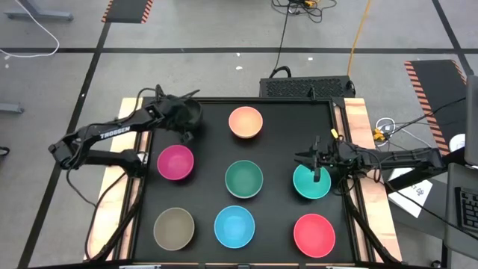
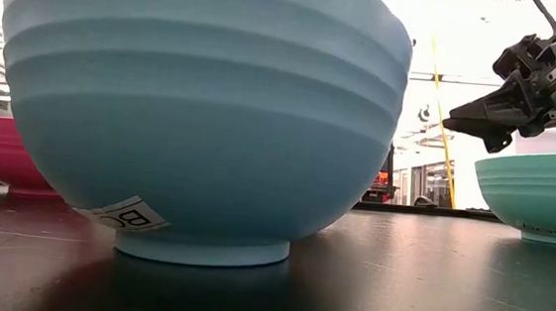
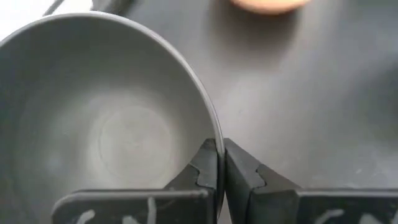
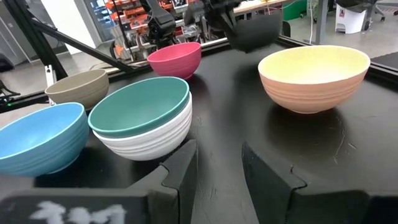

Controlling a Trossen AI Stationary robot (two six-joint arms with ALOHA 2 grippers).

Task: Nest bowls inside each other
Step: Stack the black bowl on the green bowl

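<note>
Both grippers differ: left gripper clamps the black bowl rim; right gripper hangs parted, empty.

1. The left arm reaches across the table's far left corner; its left gripper is clamped tight on the thin rim of a black bowl.
2. The right arm stretches in from the right edge, with its right gripper hovering, fingers parted.
</note>
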